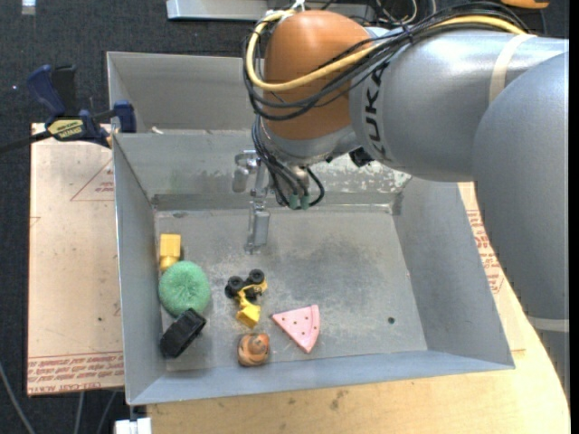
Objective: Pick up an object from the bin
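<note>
Grey metal bin (362, 269): the tool (258, 233) hangs over bare floor near the back wall, left of the middle. I cannot tell whether it is spread or pressed together. Nearest, toward the front, lie a black-and-yellow piece (246, 287) and a yellow block (169, 247). A green fuzzy ball (185, 286) lies to the left, and a pink wedge (298, 326) lies farther forward.

The grey metal bin (344, 269) carries a yellow block (169, 247), a green fuzzy ball (185, 286), a black block (182, 332) and a pink triangular wedge (299, 326).

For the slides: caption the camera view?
Hand poised in the grey bin, near a green ball, a black-and-yellow toy and a pink wedge.
</note>
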`<control>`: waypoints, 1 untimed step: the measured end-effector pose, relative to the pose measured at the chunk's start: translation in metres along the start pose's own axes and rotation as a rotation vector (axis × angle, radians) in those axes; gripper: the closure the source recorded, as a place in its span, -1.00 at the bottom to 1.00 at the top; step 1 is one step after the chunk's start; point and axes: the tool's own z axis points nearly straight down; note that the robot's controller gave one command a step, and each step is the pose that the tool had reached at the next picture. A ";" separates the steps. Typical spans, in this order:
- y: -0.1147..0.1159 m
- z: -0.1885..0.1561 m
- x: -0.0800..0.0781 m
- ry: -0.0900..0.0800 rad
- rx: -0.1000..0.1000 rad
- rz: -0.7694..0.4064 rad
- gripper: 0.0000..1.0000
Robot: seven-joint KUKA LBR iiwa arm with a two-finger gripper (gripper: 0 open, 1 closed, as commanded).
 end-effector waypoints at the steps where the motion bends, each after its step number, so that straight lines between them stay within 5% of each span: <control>1: -0.001 -0.005 -0.001 -0.007 -0.001 0.003 -1.00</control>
